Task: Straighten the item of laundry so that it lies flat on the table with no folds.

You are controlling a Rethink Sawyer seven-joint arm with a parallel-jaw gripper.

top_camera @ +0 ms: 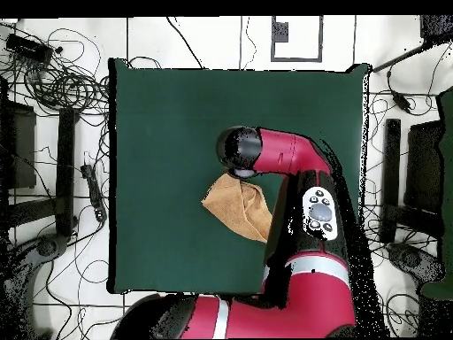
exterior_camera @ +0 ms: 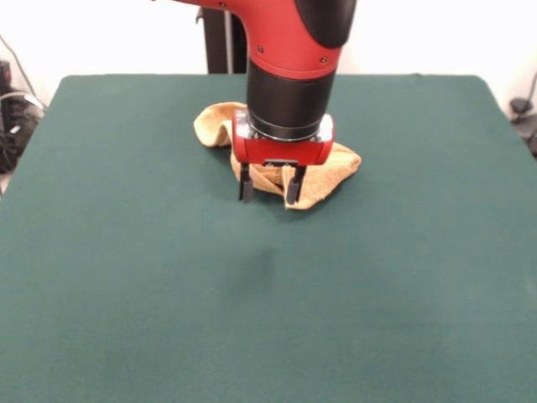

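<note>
Tabletop (exterior_camera: pixel 126 294): dark green, bare in the near half.
End effector (exterior_camera: pixel 268 183): released — two dark fingers spread apart, poised at the towel's near edge.
Towel (exterior_camera: pixel 331 172): golden, crumpled in folds — mostly behind the arm, toward the far side.

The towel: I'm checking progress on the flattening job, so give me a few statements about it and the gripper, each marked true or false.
1. The towel lies flat with no folds. False: it is bunched and folded.
2. The gripper has its fingers apart. True.
3. The towel hangs off the table edge. False: it lies wholly on the green top.
4. The gripper stands over the towel. True.
5. The towel is blue. False: it is golden yellow-orange.
</note>
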